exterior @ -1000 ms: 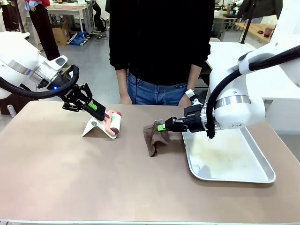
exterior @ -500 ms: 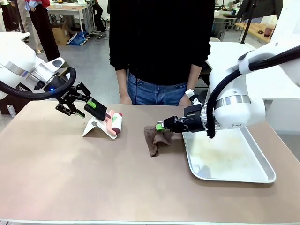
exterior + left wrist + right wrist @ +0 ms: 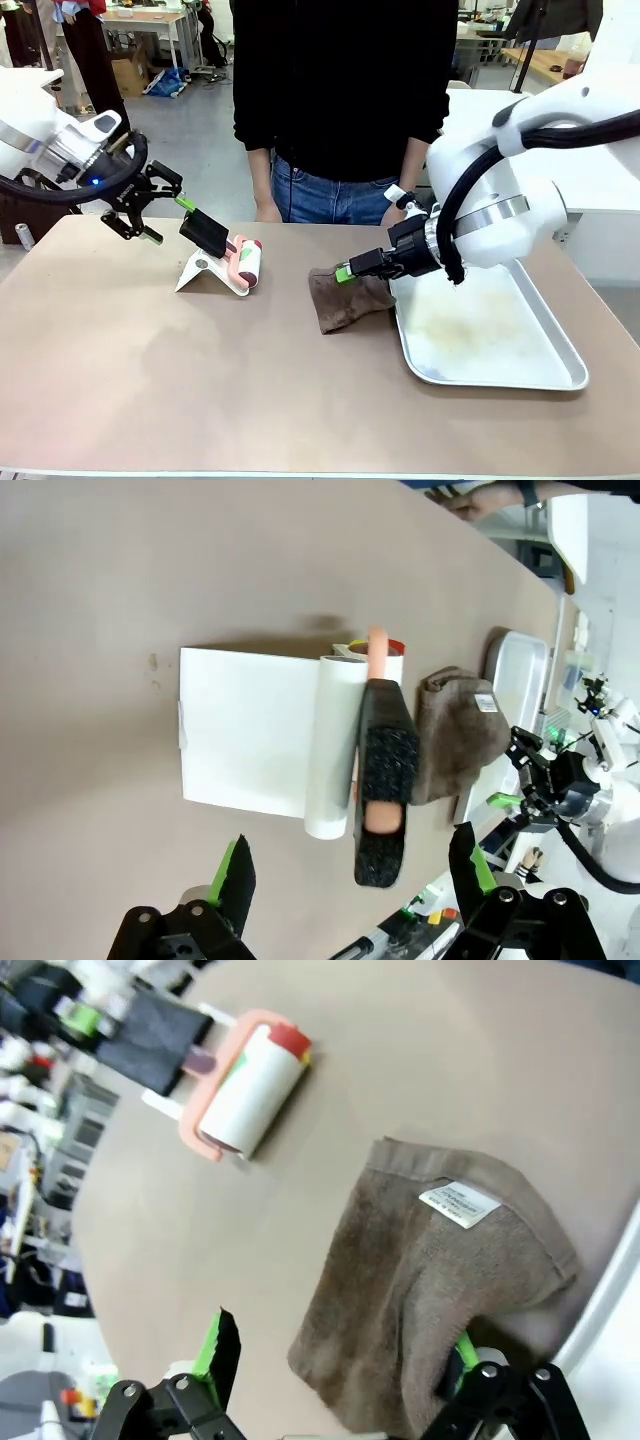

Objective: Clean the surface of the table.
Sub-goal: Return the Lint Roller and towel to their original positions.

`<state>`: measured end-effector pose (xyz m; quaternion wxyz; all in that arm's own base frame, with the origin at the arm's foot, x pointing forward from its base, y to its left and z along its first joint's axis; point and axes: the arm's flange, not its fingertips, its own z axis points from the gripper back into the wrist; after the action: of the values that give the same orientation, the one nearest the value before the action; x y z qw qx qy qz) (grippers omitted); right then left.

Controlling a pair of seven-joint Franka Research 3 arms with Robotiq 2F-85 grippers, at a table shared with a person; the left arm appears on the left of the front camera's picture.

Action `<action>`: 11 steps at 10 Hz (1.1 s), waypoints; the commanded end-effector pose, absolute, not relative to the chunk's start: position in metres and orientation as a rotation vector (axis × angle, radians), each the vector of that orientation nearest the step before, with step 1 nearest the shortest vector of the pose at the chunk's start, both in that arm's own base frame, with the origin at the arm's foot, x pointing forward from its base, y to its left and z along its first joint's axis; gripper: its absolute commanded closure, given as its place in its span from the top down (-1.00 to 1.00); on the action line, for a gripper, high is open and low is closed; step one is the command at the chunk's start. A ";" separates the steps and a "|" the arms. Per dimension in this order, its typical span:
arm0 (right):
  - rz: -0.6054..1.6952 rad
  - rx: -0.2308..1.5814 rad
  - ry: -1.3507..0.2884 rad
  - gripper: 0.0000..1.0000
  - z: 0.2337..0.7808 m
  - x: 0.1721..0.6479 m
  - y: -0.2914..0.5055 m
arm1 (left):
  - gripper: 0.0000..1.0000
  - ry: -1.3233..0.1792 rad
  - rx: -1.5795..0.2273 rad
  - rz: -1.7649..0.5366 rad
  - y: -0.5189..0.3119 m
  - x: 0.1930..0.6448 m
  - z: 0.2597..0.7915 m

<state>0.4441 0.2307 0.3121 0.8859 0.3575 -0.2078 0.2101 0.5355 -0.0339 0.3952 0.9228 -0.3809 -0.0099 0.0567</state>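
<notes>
Near edge of the table (image 3: 200, 400) lies bare (roller (image 3: 245, 265), cloth (image 3: 345, 300), tray (image 3: 500, 345) sit farther back).

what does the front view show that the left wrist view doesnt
Front view alone: the standing person across the table, the left arm's white body, and the whole silver tray with its stained floor.

Left wrist view alone: the left gripper seen along its open, green-padded fingers from above, and the fuzz of the black pad on the roller's handle.

Both: the beige table, the lint roller on its white stand, the brown cloth, and the right gripper by the cloth.
</notes>
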 end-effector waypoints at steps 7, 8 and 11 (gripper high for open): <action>0.305 0.673 -0.475 1.00 0.407 0.415 0.199 | 1.00 -0.021 -1.017 0.082 0.058 0.450 0.457; 0.279 0.757 -0.465 1.00 0.411 0.400 0.184 | 1.00 0.006 -1.050 0.102 0.074 0.432 0.462; 0.193 1.055 -0.298 1.00 0.415 0.337 0.124 | 1.00 0.065 -1.196 0.085 0.124 0.367 0.461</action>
<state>0.3618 0.1583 0.4214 0.8633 0.4636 -0.1644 0.1131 0.3853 0.1112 0.4676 0.8333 -0.5498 0.0348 0.0461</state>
